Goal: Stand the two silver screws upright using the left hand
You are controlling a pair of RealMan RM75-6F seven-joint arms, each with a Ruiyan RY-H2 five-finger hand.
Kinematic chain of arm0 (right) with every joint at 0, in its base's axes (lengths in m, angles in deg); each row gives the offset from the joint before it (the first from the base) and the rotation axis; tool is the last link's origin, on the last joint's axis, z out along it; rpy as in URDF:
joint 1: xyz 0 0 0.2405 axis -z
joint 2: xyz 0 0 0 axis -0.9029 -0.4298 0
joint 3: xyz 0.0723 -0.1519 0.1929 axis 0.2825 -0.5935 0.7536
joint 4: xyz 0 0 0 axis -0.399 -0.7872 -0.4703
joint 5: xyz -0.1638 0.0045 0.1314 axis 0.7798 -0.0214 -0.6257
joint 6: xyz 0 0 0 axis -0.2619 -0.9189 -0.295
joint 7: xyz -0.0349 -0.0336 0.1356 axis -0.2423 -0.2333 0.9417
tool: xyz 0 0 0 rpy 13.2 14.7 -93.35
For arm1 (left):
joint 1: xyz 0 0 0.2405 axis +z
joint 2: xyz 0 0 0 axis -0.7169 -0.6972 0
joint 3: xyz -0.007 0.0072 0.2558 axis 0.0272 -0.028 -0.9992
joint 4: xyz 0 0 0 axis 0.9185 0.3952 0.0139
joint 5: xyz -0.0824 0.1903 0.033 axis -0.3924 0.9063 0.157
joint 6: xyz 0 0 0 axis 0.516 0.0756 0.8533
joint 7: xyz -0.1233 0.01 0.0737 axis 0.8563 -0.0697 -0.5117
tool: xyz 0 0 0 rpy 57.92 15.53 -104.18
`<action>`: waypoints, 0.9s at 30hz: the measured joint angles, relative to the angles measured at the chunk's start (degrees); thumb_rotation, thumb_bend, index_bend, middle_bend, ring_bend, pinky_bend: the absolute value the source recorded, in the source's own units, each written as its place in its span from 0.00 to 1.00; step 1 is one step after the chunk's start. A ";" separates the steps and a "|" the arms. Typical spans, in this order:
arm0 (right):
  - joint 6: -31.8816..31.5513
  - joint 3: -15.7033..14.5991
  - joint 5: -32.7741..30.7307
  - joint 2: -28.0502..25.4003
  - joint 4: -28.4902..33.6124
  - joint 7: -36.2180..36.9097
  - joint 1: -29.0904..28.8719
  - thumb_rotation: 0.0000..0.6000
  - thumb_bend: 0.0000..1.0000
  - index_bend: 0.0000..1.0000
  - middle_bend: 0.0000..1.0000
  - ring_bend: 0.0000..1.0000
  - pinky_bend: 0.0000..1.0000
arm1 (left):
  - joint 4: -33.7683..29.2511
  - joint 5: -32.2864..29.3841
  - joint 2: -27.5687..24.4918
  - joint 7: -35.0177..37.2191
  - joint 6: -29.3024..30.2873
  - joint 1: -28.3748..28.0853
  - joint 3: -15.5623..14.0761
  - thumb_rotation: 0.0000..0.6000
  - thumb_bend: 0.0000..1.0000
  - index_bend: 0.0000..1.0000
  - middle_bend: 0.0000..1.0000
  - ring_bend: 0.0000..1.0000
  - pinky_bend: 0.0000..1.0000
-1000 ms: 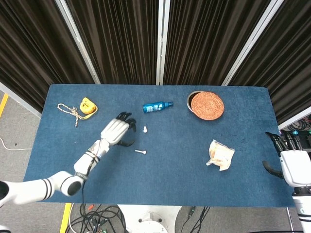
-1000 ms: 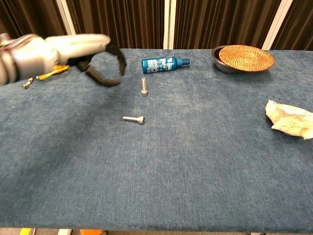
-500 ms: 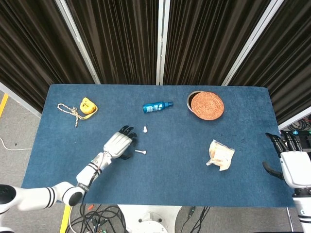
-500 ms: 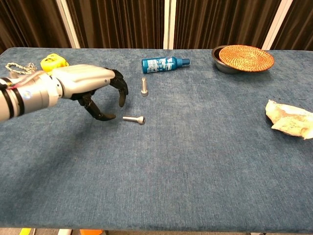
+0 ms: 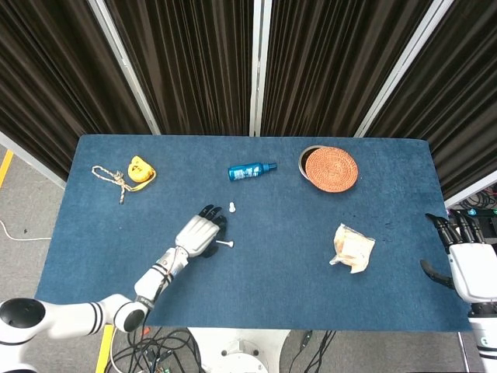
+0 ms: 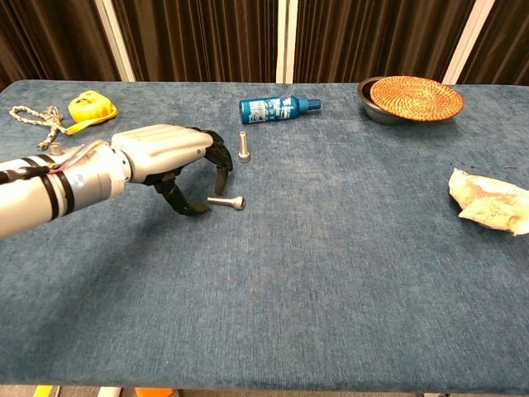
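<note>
One silver screw [image 5: 231, 207] [image 6: 242, 145] stands upright on its head on the blue table [image 6: 331, 273]. The other silver screw [image 5: 225, 243] [image 6: 226, 201] lies flat a little nearer the front, head to the right. My left hand [image 5: 200, 235] [image 6: 178, 161] hovers just left of the lying screw, palm down, fingers curved and apart. Its fingertips [image 6: 220, 172] hang over the screw's shaft end and its thumb reaches the cloth beside it. It holds nothing. My right hand [image 5: 470, 260] rests empty off the table's right edge, fingers extended.
A blue bottle [image 5: 251, 170] [image 6: 279, 107] lies behind the upright screw. A bowl with a woven lid [image 5: 329, 168] [image 6: 413, 98] sits at the back right, a crumpled packet [image 5: 353, 248] [image 6: 492, 202] at the right. A yellow tape measure [image 5: 140, 171] [image 6: 91, 107] and a rope [image 5: 109, 176] lie at the back left.
My left hand has moved from beside the upright screw toward the front and down, to the left end of the lying screw. Both screws and the right hand are unmoved.
</note>
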 measured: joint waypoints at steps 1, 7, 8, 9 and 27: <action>-0.04 -0.01 -0.01 -0.01 0.02 -0.01 0.04 1.00 0.14 0.12 0.21 0.04 0.09 | 0.53 -0.25 0.43 -0.09 -0.10 -0.04 0.19 1.00 0.31 0.48 0.21 0.03 0.00; -0.28 -0.06 -0.13 -0.16 0.15 -0.05 0.28 1.00 0.14 0.12 0.21 0.04 0.09 | 2.36 -1.26 1.94 -0.55 -0.33 -0.03 1.07 1.00 0.32 0.48 0.21 0.03 0.00; -0.29 -0.06 -0.15 -0.18 0.15 -0.05 0.30 1.00 0.14 0.12 0.21 0.04 0.09 | 2.41 -1.31 1.99 -0.55 -0.41 0.00 1.10 1.00 0.32 0.48 0.21 0.03 0.00; -0.29 -0.05 -0.16 -0.17 0.13 -0.03 0.30 1.00 0.14 0.12 0.21 0.04 0.09 | 2.46 -1.39 2.05 -0.54 -0.49 0.04 1.14 1.00 0.32 0.49 0.21 0.03 0.00; -0.20 0.00 -0.32 -0.30 0.29 -0.17 0.35 1.00 0.14 0.12 0.22 0.04 0.09 | 2.96 -2.02 2.59 0.15 -1.37 0.36 2.08 1.00 0.38 0.55 0.22 0.03 0.00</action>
